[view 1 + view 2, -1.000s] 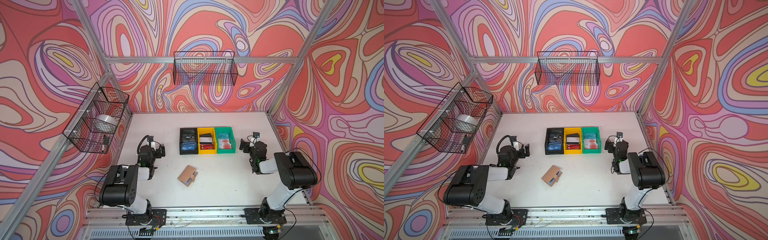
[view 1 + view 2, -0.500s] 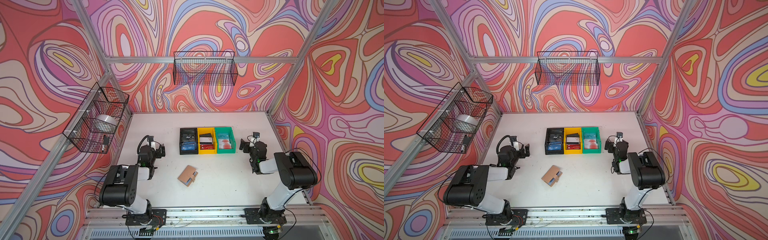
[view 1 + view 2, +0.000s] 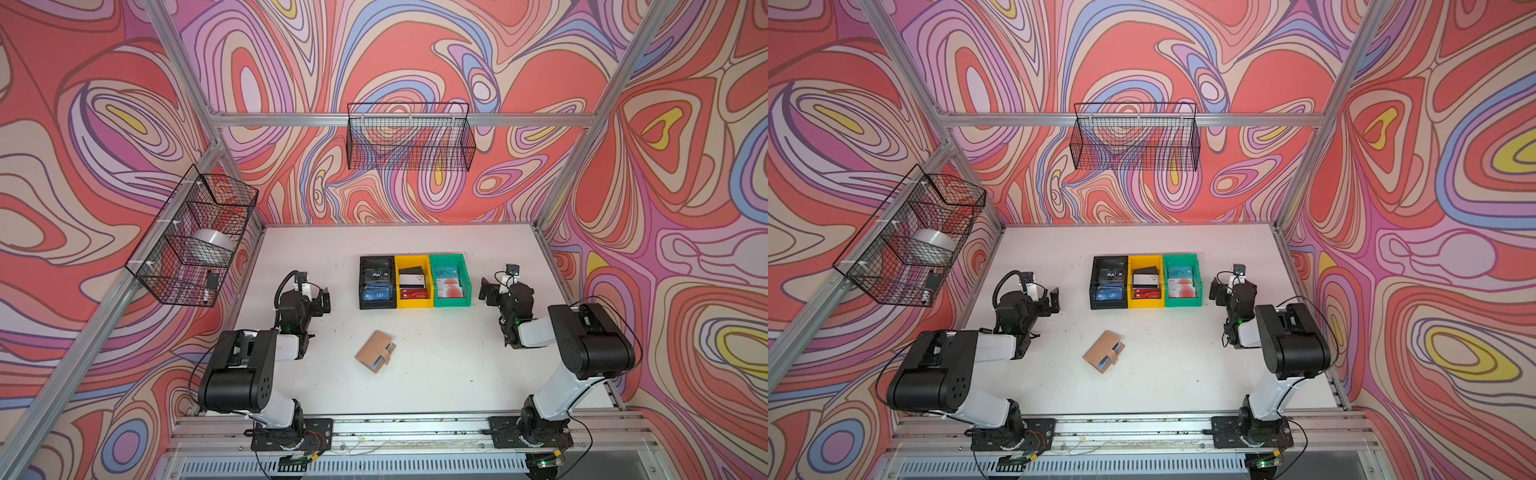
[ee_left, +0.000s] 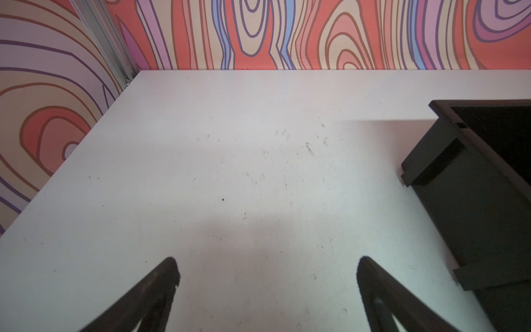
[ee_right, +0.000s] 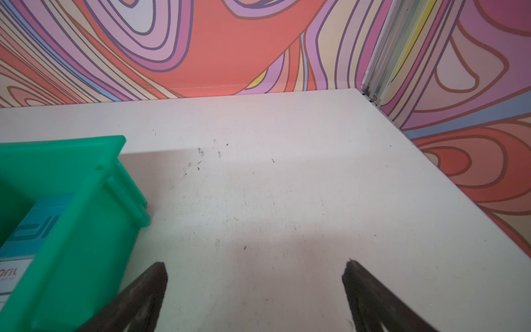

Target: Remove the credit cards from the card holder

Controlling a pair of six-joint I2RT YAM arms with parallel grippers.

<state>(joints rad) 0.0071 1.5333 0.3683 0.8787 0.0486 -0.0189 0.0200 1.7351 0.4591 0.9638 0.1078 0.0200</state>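
The card holder [image 3: 375, 350] lay closed on the worktop [image 3: 449, 374]. The left claw [image 4: 265, 270] and right claw [image 5: 254, 271] both gaped wide and empty, well apart from it on either side.

Bins: black bin [image 3: 1093, 286], yellow bin [image 3: 1145, 304], green bin [image 3: 1182, 303] touching in a row, 9 to 3 o'clock.
Holder [image 3: 1104, 351]: closed, strap over its edge, flat on table [image 3: 1183, 374], askew; 6 o'clock of black bin.
Left gripper [image 3: 1045, 300]: 9 o'clock of bins, jaws apart, empty.
Right gripper [image 3: 1221, 293]: 3 o'clock of bins, jaws apart, empty.
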